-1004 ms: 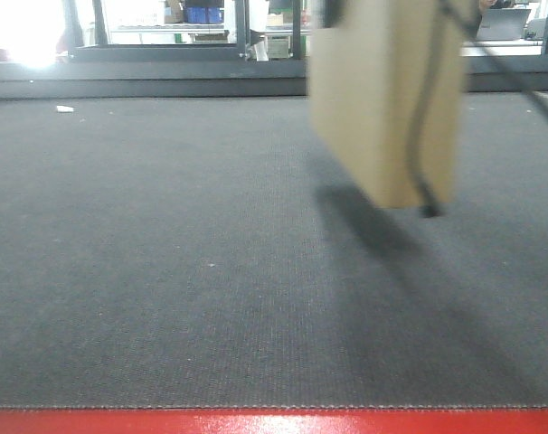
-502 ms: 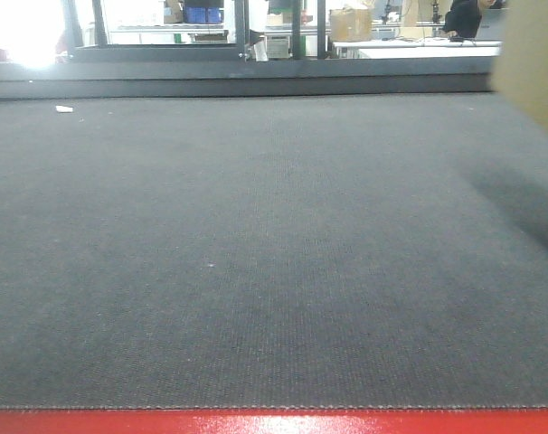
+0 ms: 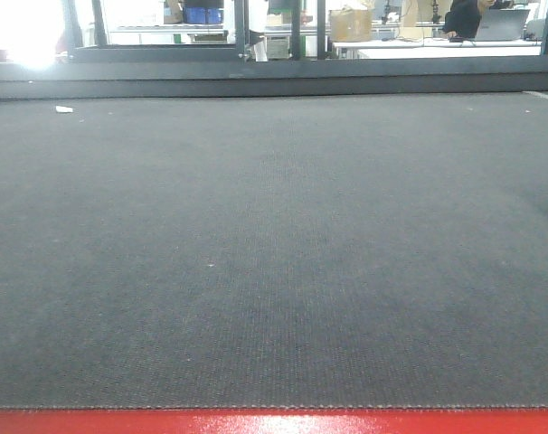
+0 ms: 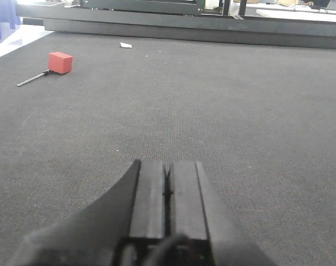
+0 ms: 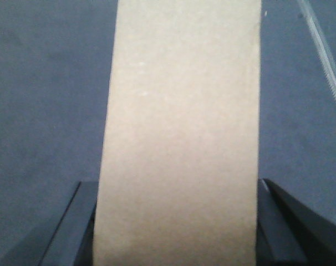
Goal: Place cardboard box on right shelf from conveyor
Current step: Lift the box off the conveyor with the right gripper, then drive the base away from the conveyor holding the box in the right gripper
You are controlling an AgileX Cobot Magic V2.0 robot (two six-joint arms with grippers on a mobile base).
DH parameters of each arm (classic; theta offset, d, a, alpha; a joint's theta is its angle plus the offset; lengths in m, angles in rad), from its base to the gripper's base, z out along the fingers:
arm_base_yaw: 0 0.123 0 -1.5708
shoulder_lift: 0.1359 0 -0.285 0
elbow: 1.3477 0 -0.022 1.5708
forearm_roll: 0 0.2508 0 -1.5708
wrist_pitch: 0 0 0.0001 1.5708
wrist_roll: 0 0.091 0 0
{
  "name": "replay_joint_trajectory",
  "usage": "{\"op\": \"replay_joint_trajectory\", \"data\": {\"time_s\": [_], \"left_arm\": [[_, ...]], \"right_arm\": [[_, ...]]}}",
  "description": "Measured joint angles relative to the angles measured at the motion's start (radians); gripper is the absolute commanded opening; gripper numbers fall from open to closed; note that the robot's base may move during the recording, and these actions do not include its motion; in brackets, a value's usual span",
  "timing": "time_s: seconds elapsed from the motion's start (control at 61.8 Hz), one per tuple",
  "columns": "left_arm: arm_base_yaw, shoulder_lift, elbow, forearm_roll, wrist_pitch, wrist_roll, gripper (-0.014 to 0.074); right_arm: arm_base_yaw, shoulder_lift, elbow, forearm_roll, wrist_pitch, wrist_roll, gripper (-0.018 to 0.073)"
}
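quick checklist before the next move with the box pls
1. Cardboard box held between the right pincer fingers: ok.
2. Box lifted clear of the conveyor belt: cannot tell; the front view does not show the box.
3. Left pincer shut and empty: ok.
4. Right shelf in sight: not ok, no view shows it.
5. Red block far from the left pincer: ok.

Far end of hall, inventory:
- Long dark metal rail (image 3: pixel 256 72), running the full width.
- Dark upright posts (image 3: pixel 100 23) behind it.
- Upper left: strong white glare (image 3: pixel 21 36) that washes out detail.
- Centre: blue crates (image 3: pixel 204 14) on racking.
- Right: white worktop (image 3: pixel 410 51), with a brown carton (image 3: pixel 350 23) at its left end and a grey laptop (image 3: pixel 503 23).
- Person in dark clothing (image 3: pixel 462 16), seated there.
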Motion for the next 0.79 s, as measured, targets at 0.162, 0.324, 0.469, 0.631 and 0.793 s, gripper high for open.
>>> {"op": "replay_joint_trajectory", "data": {"time_s": [0.162, 0.324, 0.469, 0.631, 0.793], "left_arm": [[0.0, 0.0, 0.0, 0.0, 0.0, 0.0, -0.0116], [0.0, 0.0, 0.0, 0.0, 0.0, 0.0, -0.0116], [0.0, 0.0, 0.0, 0.0, 0.0, 0.0, -0.0116], [0.0, 0.0, 0.0, 0.0, 0.0, 0.0, -0.0116], [0.0, 0.0, 0.0, 0.0, 0.0, 0.0, -0.0116]], "right_arm": [[0.0, -0.147, 0.002, 0.0, 0.004, 0.0, 0.0195], [0.0, -0.253, 0.002, 0.0, -0.004, -0.001, 0.0195], [0.0, -0.282, 0.002, 0.0, -0.004, -0.001, 0.0195], [0.0, -0.282, 0.002, 0.0, -0.004, -0.001, 0.0195], [0.0, -0.282, 0.002, 0.0, -0.004, -0.001, 0.0195]]}}
